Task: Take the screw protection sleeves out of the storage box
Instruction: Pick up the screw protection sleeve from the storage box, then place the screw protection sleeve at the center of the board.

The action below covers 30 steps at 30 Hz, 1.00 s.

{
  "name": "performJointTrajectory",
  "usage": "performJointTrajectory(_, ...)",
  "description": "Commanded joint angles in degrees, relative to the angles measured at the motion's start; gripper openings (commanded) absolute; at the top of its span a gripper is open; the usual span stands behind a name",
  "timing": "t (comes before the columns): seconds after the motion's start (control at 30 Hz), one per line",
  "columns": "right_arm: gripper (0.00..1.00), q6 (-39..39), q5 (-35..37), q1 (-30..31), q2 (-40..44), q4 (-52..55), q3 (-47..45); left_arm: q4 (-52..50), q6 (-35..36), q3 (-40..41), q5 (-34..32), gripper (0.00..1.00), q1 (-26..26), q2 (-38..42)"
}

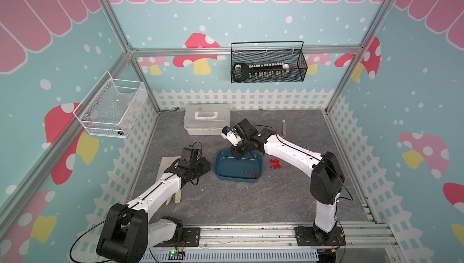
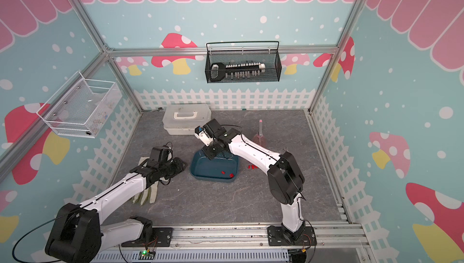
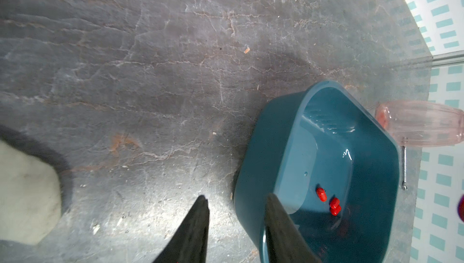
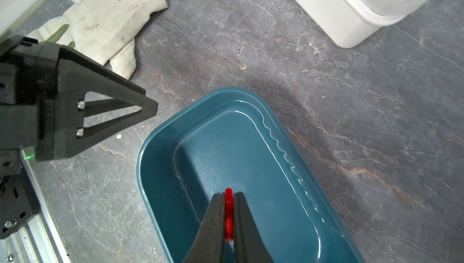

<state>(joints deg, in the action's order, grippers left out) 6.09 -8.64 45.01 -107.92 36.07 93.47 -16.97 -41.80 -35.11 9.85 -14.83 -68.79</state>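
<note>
The teal storage box (image 1: 231,167) (image 2: 211,167) sits mid-table. Three red screw protection sleeves (image 3: 321,194) lie near its right end, seen in both top views (image 1: 254,175). Several more sleeves (image 1: 275,163) (image 2: 252,166) lie on the table just right of the box. My right gripper (image 4: 228,193) (image 1: 237,158) hangs over the box's far side, shut on one red sleeve (image 4: 228,209) that pokes past the fingertips. My left gripper (image 3: 237,196) (image 1: 207,167) stands open beside the box's left end, nothing between its fingers, apart from the rim in the right wrist view (image 4: 150,106).
A white lidded case (image 1: 207,119) stands behind the box. A dirty white glove (image 4: 108,23) (image 2: 147,195) lies under the left arm. A pink bottle (image 2: 260,133) (image 3: 421,123) stands at back right. A black wire basket (image 1: 267,65) and a white mesh basket (image 1: 113,108) hang on the walls.
</note>
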Motion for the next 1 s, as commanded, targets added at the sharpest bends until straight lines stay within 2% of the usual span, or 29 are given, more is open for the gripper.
performJointTrajectory(0.0, 0.12, 0.8, 2.4, -0.6, 3.7, 1.6, -3.0, 0.7, 0.3, 0.7, -1.0, 0.39, -0.6, 0.3)
performJointTrajectory(0.13, 0.12, 1.5, 4.9, -1.3, 9.2, 1.6, -8.5, 1.1, 0.3, 0.6, -1.4, 0.40, -1.5, -0.1)
performJointTrajectory(0.3, 0.12, 3.0, 8.2, -3.3, 16.8, 1.4, -17.4, 2.6, 0.0, 2.5, -3.7, 0.39, -3.2, 4.0)
performJointTrajectory(0.63, 0.13, 5.6, 8.6, -12.0, 33.6, 1.7, -33.6, 8.9, -0.7, 7.2, -4.6, 0.40, -5.6, 10.2)
performJointTrajectory(0.8, 0.13, 5.5, 9.1, -14.9, 37.1, 1.4, -38.2, 10.0, -0.7, 10.1, -5.8, 0.40, -6.6, 16.5)
performJointTrajectory(0.97, 0.13, 5.5, 9.3, -16.3, 37.2, 0.1, -40.9, 11.9, -0.6, 11.8, -4.6, 0.40, -7.2, 18.8)
